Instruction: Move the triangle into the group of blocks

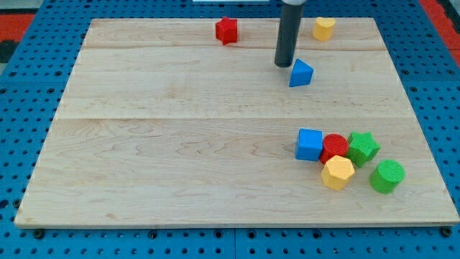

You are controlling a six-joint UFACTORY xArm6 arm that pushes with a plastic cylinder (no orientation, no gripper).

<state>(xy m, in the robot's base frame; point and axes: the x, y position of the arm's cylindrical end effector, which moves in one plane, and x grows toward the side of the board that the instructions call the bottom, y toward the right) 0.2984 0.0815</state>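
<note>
A blue triangle lies in the upper right part of the wooden board. My tip is just to the triangle's upper left, touching or nearly touching it. The group of blocks sits at the lower right: a blue cube, a red cylinder, a green star, a yellow hexagon and a green cylinder, packed close together.
A red star-shaped block lies near the board's top edge, left of my rod. A yellow block lies near the top edge at the right. A blue pegboard surrounds the board.
</note>
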